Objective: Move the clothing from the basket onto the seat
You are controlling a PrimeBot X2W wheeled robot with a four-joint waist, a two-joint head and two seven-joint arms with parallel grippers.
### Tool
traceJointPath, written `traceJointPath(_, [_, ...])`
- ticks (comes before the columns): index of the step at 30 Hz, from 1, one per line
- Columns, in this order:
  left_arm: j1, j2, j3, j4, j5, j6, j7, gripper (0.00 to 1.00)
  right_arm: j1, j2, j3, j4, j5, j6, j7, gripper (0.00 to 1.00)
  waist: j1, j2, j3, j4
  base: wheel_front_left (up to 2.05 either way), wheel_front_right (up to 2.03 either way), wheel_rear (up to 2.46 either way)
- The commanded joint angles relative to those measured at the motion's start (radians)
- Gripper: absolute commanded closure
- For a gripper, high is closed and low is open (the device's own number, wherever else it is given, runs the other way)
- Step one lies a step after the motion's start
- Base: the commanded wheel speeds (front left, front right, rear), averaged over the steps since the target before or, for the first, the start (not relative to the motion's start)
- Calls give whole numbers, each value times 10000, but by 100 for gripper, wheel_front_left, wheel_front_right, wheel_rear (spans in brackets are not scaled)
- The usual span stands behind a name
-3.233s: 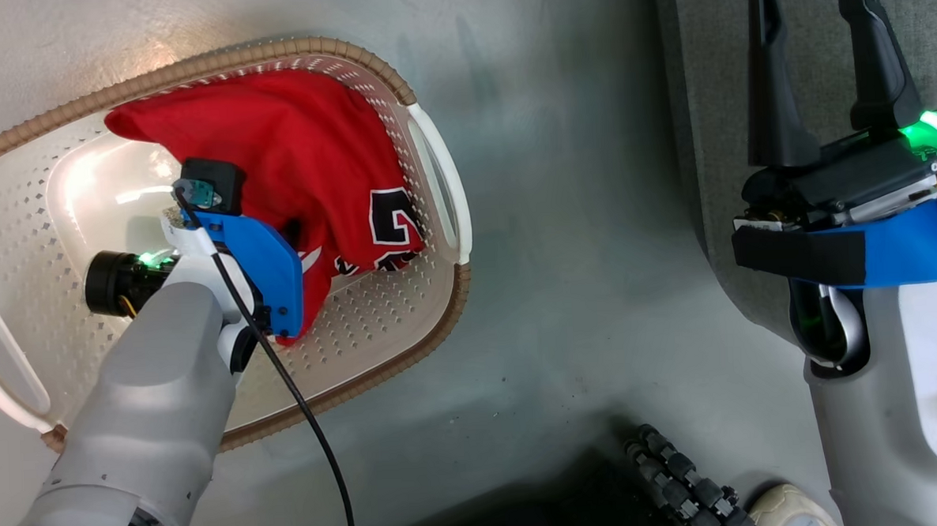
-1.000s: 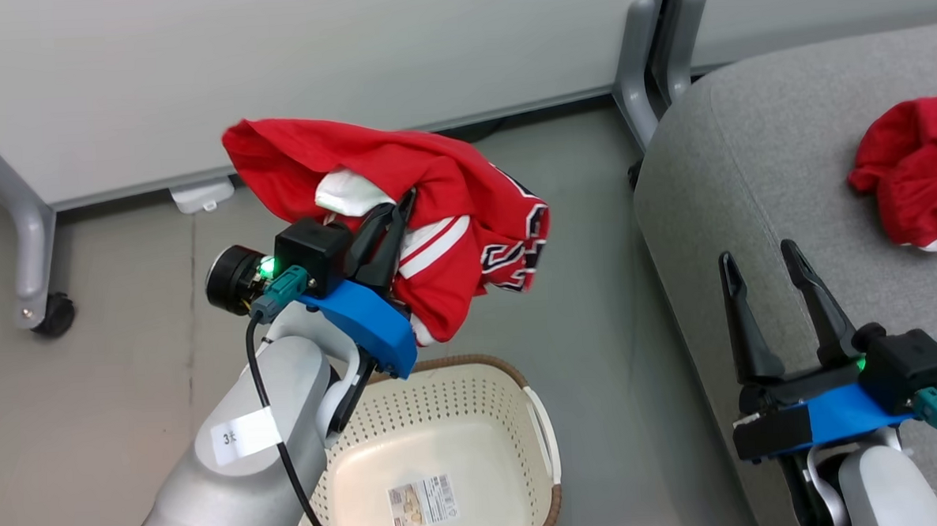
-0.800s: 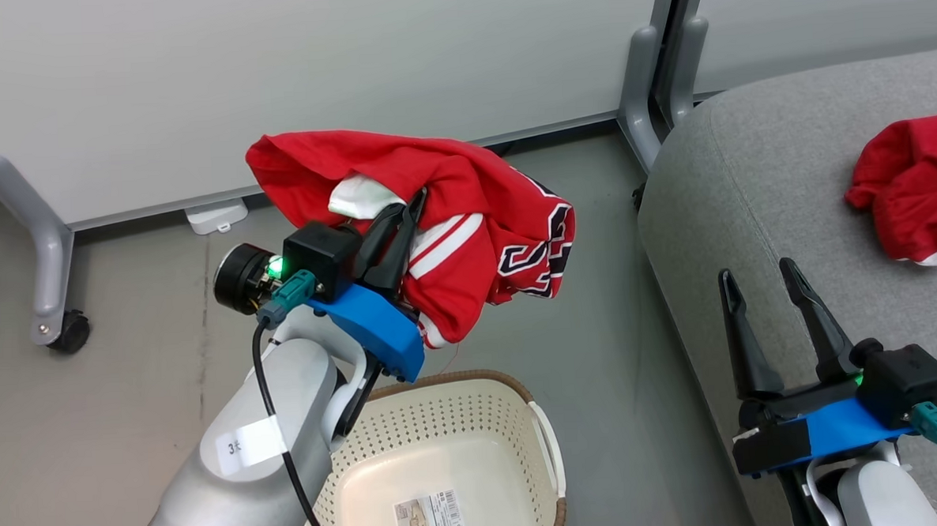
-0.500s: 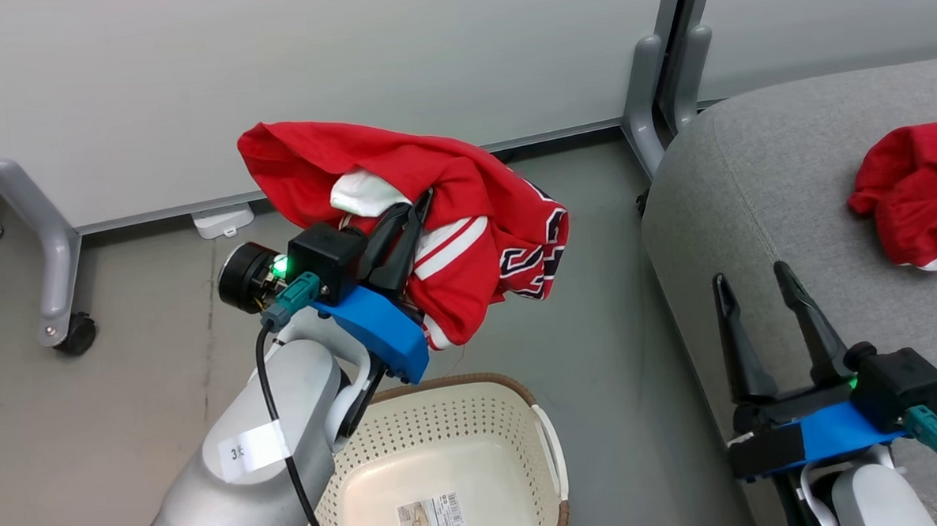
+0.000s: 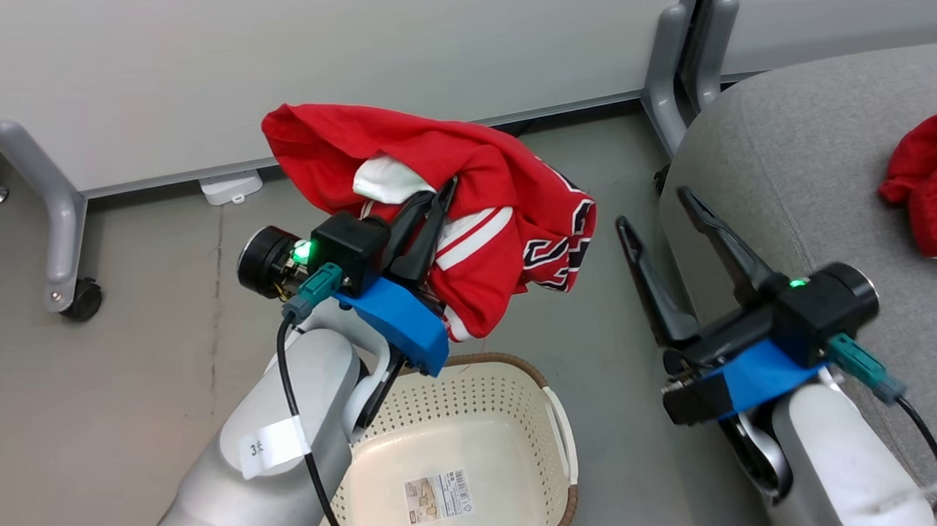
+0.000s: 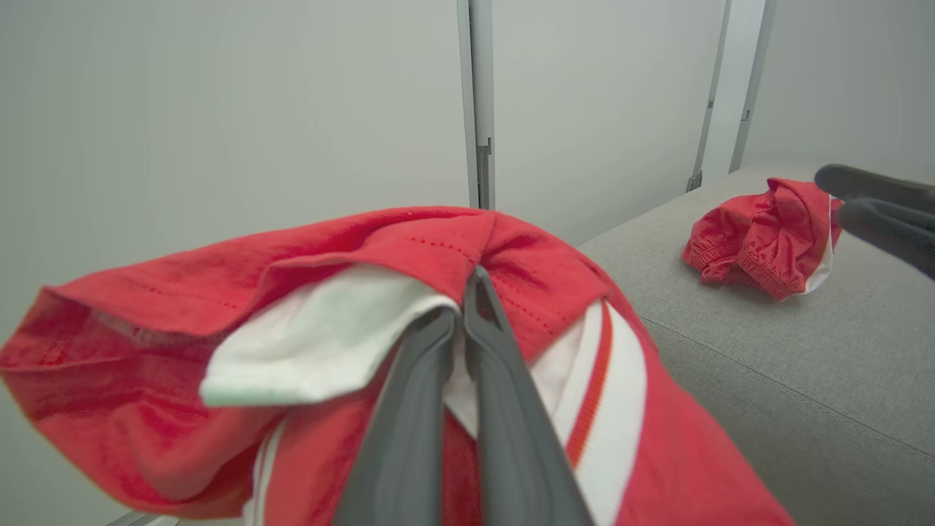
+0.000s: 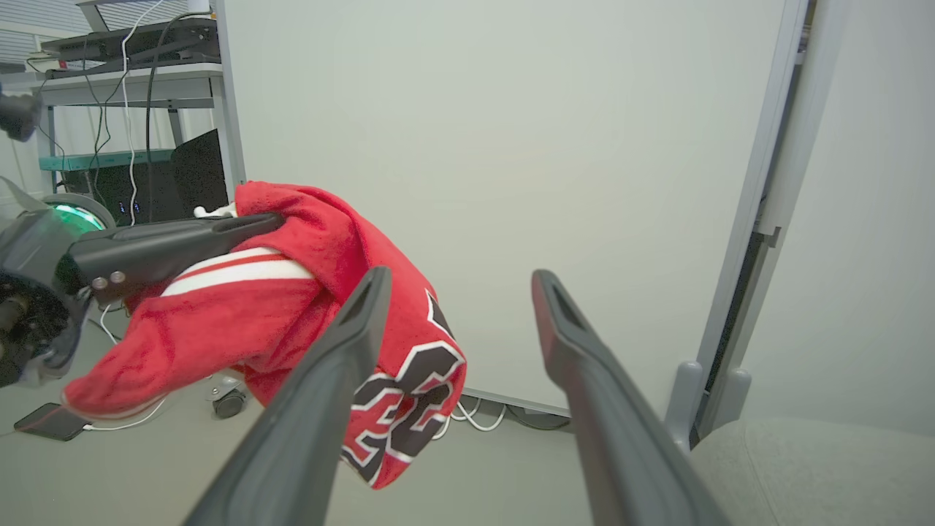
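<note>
Roughly half the task looks done. There are two red garments with white trim. One crumpled garment (image 5: 928, 195) lies on the single large grey fabric sofa (image 5: 811, 145) at 3 o'clock. The other, the held jersey (image 5: 514, 213), hangs at 12 o'clock from the one cream perforated plastic basket (image 5: 475, 405), clamped between the pressed-together fingers of the left gripper (image 5: 436, 197). The basket's visible floor holds just a label (image 5: 437, 495). The right gripper (image 5: 653, 209), fingers spread and empty, hovers beside the sofa's edge. What remains is to carry the held jersey across and release it.

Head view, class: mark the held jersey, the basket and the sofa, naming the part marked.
held jersey (image 5: 496, 167), head view, red cloth above the white stripes.
basket (image 5: 482, 397), head view, perforated back wall.
sofa (image 5: 812, 153), head view, bare grey cushion.
</note>
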State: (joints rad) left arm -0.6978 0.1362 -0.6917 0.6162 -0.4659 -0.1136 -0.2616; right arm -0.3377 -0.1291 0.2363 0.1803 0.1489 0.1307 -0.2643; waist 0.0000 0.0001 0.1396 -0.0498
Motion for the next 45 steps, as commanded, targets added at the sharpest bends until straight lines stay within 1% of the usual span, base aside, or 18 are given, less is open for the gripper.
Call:
traceJointPath(1, [-146,-30,-11,-43,31,28,-49,100,-324,-74,143,104,-102,1,-1,0,0,-1,63,65,0,0,0])
traceJointPath(8, [-388,-277,-219,-84,171,-21,-49,100,-1650,-295,810,1101,-339,1,-1,0,0,-1,304,425,0,0,0])
traceJointPath(15, [-538,-500,-461,-271,289,-59,-49,100,-2629,-508,1270,2552,-629,1,-1,0,0,-1,566,820,0,0,0])
traceJointPath(22, [-638,-660,-763,-535,382,-86,-50,100,-3412,-464,1627,3995,-703,1,2,0,0,-1,746,1075,0,0,0])
traceJointPath(27, [-668,-728,-932,-724,352,-119,-50,100,-3836,-350,1851,5104,-511,1,-1,0,0,-1,756,1171,0,0,0])
traceJointPath(33, [-671,-766,-1021,-933,359,-136,-50,100,-4078,-76,2083,5870,128,1,-1,0,0,-1,701,1212,0,0,0])
traceJointPath(37, [-665,-780,-1069,-1012,393,-149,-50,100,-4243,-116,2338,6147,563,1,-1,0,0,-1,674,1253,0,0,0])
traceJointPath(38, [-664,-782,-1075,-1036,396,-153,-50,100,-4239,-116,2368,6229,668,1,-1,10,0,-1,673,1267,0,0,0])
traceJointPath(39, [-662,-784,-1079,-1056,396,-156,-50,100,-4257,-122,2443,6280,735,1,-1,83,0,-1,673,1279,0,0,0])
traceJointPath(40, [-654,-788,-1065,-1079,384,-157,-50,100,-4285,-136,2510,6309,818,1,-1,100,0,-1,672,1287,0,0,0])
traceJointPath(45, [-577,-772,-946,-1065,412,-165,-50,100,-4319,-269,2643,6144,1104,1,-1,100,0,-1,670,1275,0,0,0])
